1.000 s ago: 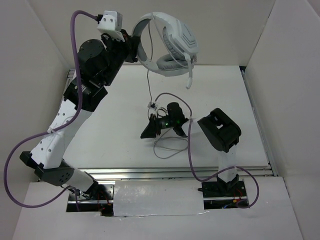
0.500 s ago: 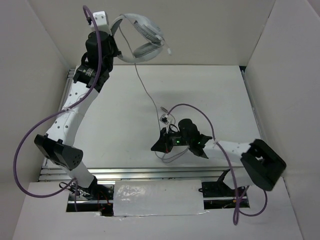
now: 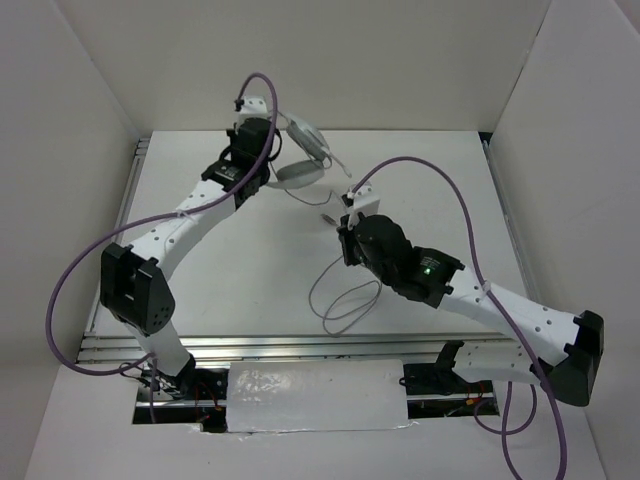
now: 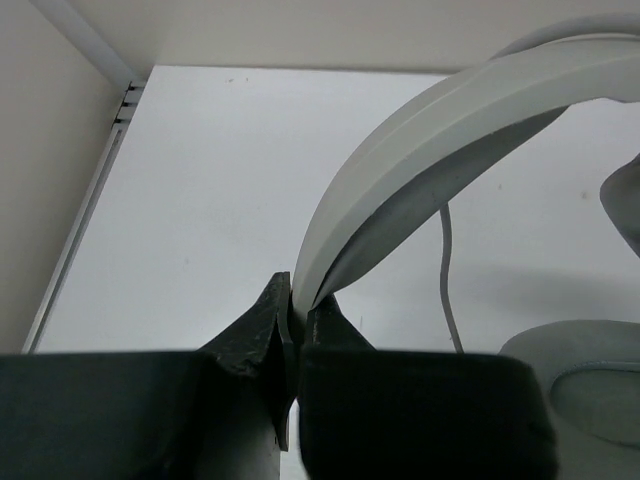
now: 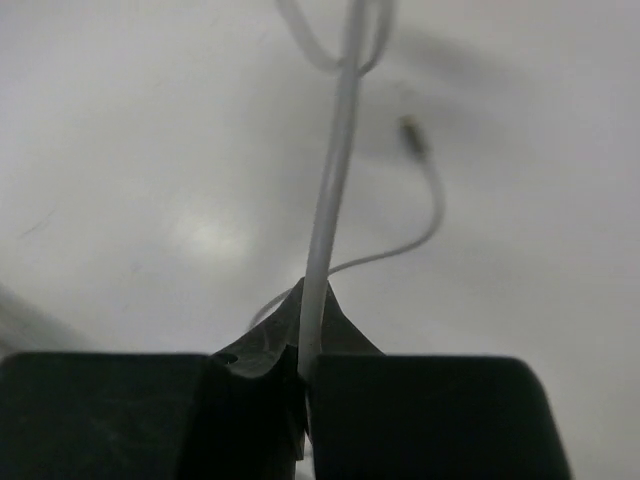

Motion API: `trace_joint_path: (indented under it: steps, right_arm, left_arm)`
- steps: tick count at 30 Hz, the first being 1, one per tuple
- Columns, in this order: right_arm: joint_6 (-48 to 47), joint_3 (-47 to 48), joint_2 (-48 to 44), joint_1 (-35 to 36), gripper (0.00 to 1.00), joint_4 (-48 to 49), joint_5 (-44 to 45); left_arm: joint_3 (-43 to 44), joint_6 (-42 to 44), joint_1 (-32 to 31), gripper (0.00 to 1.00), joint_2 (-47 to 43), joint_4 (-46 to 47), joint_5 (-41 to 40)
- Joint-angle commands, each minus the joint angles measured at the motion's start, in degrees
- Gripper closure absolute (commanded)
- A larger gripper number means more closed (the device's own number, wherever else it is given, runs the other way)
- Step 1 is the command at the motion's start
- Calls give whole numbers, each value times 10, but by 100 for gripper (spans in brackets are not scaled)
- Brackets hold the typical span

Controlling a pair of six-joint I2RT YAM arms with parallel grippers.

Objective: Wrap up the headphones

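1. The headphones (image 3: 303, 152) are at the far side of the table (image 3: 230, 250), left of centre. The headband (image 4: 450, 130) arches above the padded ear cup (image 4: 590, 380).
2. Their thin cable (image 3: 340, 300) runs toward the near edge and lies in loose loops on the table (its plug (image 5: 411, 132) shows only as a blur from the right wrist).
3. The left gripper (image 4: 297, 300) is pinched tight on the middle of the headband.
4. The right gripper (image 5: 305, 310), near the table's middle, is clamped on the cable.
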Motion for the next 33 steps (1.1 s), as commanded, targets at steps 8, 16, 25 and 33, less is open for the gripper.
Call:
trace_joint_path:
  steps: [8,16,25,33]
  right_arm:
    - [-227,120,47,-5,100,-23,283]
    - [-383,93,5,-75,100,136,224]
    - [-379,136,54,-203,99,153,-12]
    - [-303,156,132,-298,95,164,-203]
  left_arm:
    - [-138,81,-62,100,-56,83,3]
    - [-242,166,-97,100,-140,105,162]
    - [-290,200,-123,100,-252,102,369]
    - [-276,207,-150,100,-302,113,491]
